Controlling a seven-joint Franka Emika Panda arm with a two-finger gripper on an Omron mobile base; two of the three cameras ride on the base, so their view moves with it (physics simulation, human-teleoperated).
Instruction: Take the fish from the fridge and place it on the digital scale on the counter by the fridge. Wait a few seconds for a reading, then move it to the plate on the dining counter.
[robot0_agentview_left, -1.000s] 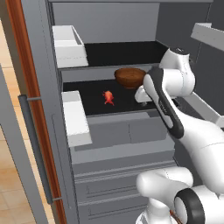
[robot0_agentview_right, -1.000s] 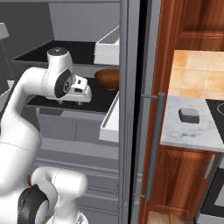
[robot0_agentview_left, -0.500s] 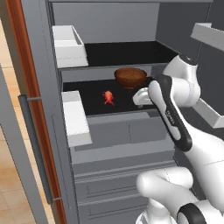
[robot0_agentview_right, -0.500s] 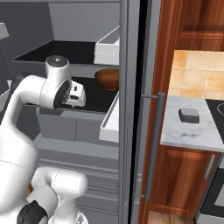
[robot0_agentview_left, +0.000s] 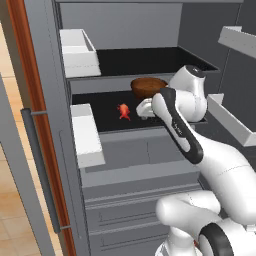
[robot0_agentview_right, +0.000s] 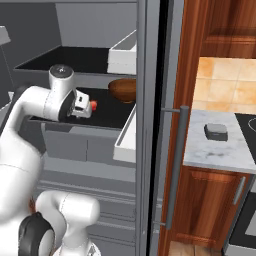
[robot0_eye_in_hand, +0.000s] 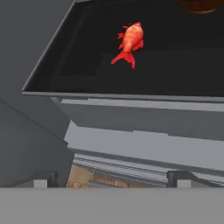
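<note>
The small red-orange fish (robot0_agentview_left: 123, 112) lies on the dark middle shelf of the open grey fridge (robot0_agentview_left: 140, 165), left of a brown bowl. My gripper (robot0_agentview_left: 145, 107) hovers just right of the fish, at the shelf's front edge. In the right base view the gripper (robot0_agentview_right: 82, 107) partly covers the fish (robot0_agentview_right: 93, 104). In the hand view the fish (robot0_eye_in_hand: 130, 39) lies ahead on the shelf, and the gripper (robot0_eye_in_hand: 113, 180) is open, its fingertips (robot0_eye_in_hand: 181, 177) far apart and holding nothing. The digital scale (robot0_agentview_right: 215, 131) sits on the short marble counter (robot0_agentview_right: 210, 152) right of the fridge.
The brown bowl (robot0_agentview_left: 148, 86) stands on the same shelf, behind my hand. White door bins (robot0_agentview_left: 87, 127) hang on the left door and another bin (robot0_agentview_right: 125, 137) on the right door. A long bar handle (robot0_agentview_right: 172, 170) runs down the right door. Grey drawers (robot0_agentview_left: 130, 200) lie below the shelf.
The hand has slid left along the shelf front, away from the bowl and closer to the fish. The fish and bowl have not moved.
</note>
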